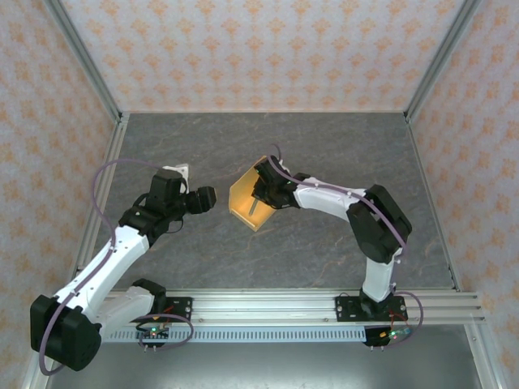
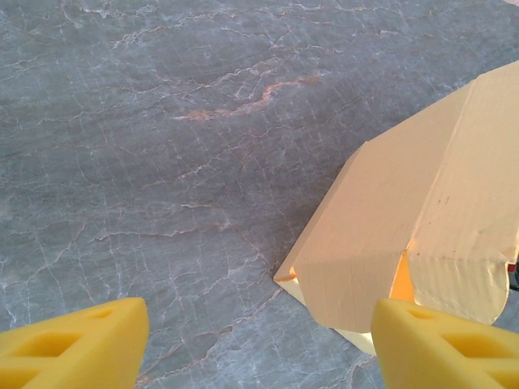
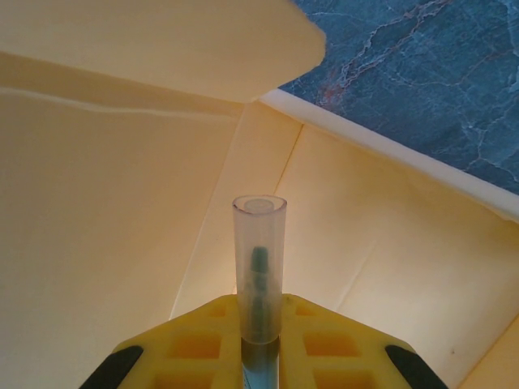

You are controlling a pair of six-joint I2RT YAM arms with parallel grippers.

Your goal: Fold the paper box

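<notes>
Your paper box (image 1: 246,203) stands half-formed near the middle of the grey table (image 1: 340,146). At its 3 o'clock, your right gripper (image 1: 268,190) pinches a clear tube (image 3: 259,243) aimed inside the box. At 9 o'clock, your left gripper (image 1: 207,198) gapes wide just beside it.

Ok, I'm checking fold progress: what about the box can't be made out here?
Top external: the right gripper covers part of the paper box, hiding flaps there.
Left wrist: the box's right end is cut off by the frame edge.
Right wrist: the clear tube runs between the fingers, its lower end hidden.
</notes>
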